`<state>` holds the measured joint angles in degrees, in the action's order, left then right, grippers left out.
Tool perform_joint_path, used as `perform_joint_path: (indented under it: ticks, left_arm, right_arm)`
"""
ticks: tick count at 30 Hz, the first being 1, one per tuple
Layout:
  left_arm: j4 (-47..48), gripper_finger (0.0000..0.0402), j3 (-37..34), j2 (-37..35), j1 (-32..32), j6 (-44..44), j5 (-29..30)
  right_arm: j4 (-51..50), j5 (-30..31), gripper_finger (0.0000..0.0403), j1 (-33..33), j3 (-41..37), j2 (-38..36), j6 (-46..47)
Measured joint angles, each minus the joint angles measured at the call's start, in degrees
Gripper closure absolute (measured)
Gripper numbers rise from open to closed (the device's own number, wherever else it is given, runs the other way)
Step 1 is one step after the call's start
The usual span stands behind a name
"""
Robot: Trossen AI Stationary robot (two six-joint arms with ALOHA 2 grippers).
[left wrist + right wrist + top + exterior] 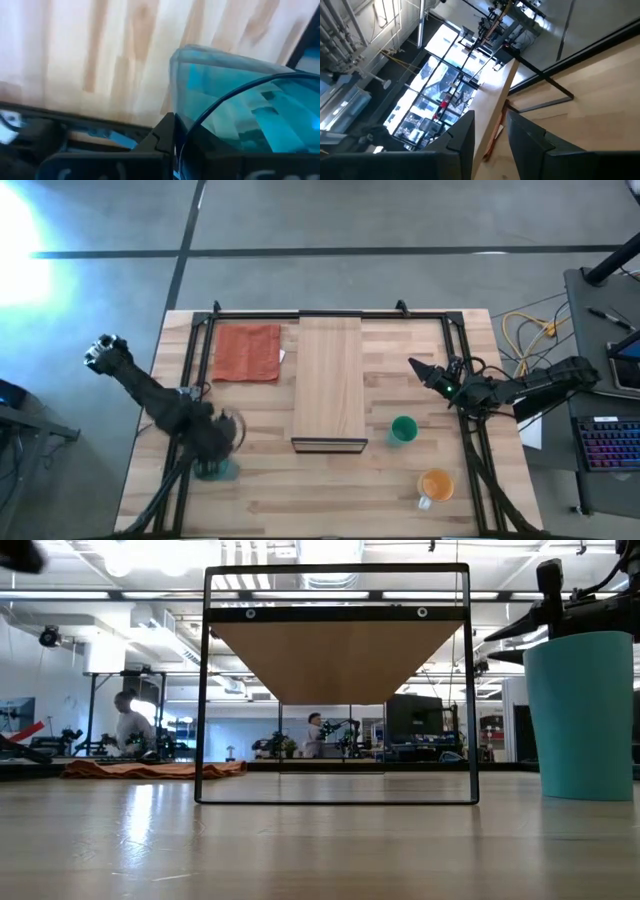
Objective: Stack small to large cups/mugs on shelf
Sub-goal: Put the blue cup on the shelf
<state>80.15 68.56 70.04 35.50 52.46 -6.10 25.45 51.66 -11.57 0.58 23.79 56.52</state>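
Note:
The translucent teal tumbler is at the table's near left, partly hidden under my left gripper, which is shut on it; it fills the left wrist view. The green cup stands on its base right of the shelf's near end and looms at the right of the low view. The orange mug with its white handle stands near the right front. The light-wood shelf stands mid-table on a dark frame. My right gripper is open and empty, right of the shelf. My left gripper holds the tumbler by its wall just below the rim. One finger is outside the wall, and the other seems to be inside, seen darkly through the plastic. The gripper comes from above. I cannot tell whether the tumbler is off the table.
An orange-red cloth lies flat at the far left, beside the shelf. A black frame runs along the table's edges. Bare tabletop lies between the tumbler and the shelf. People show in the room beyond.

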Motion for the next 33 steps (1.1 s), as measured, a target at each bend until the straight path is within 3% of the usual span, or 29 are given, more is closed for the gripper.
perform_joint_path:
  ticks: [5,9,16,22,26,30,33]
  left_arm:
    - [4.43,0.0401,11.06,-0.37,-15.20,-8.24,0.64]
    - [9.92,0.0401,23.79,5.50,-25.33,-18.22,5.25]
    - [9.75,0.0401,43.68,16.28,-38.05,-33.42,3.31]
    - [10.02,0.0401,57.34,21.38,-47.35,-38.18,3.37]
    - [9.99,0.0401,61.55,24.76,-53.67,-41.25,6.65]
    - [10.00,0.0401,62.65,28.57,-57.02,-44.05,3.54]
    - [9.96,0.0402,63.33,30.82,-57.61,-45.81,1.87]
  right_arm:
    - [0.00,-3.20,0.0298,0.00,0.00,0.00,0.05]
    - [0.02,-5.94,0.0298,-0.02,0.00,0.00,-1.24]
    - [0.14,-7.17,0.0298,-0.02,0.00,0.00,-1.05]
    - [0.46,-7.27,0.0298,-0.02,-0.01,0.15,-0.19]
    - [1.98,-5.70,0.0298,0.26,-0.02,0.45,-0.39]
    - [4.10,2.89,0.0298,0.66,0.03,0.24,-6.60]
    - [4.40,5.63,0.0298,0.66,2.20,0.16,-9.96]
